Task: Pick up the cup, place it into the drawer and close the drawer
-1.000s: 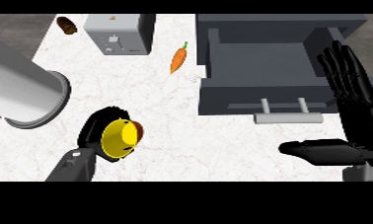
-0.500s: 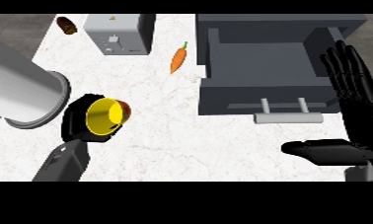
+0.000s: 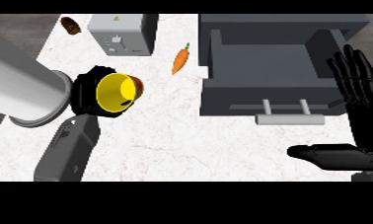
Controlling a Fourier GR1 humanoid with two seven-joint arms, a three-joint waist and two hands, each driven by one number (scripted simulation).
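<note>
Left of the open drawer [image 3: 273, 77]: yellow cup [image 3: 116, 92], tilted, mouth up toward camera, clasped in left hand [image 3: 87, 92], fingers wrapped round it, prob. for carrying over. Right hand [image 3: 353, 104] beside drawer, fingers straight, resting.

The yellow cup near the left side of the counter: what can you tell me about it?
The yellow cup with a red outside is tipped so that its open mouth faces the camera, showing a plain yellow inside with nothing in it. The black left robot hand curls round it from the left. It shows beside a big grey cylinder, well left of the open grey drawer.
</note>
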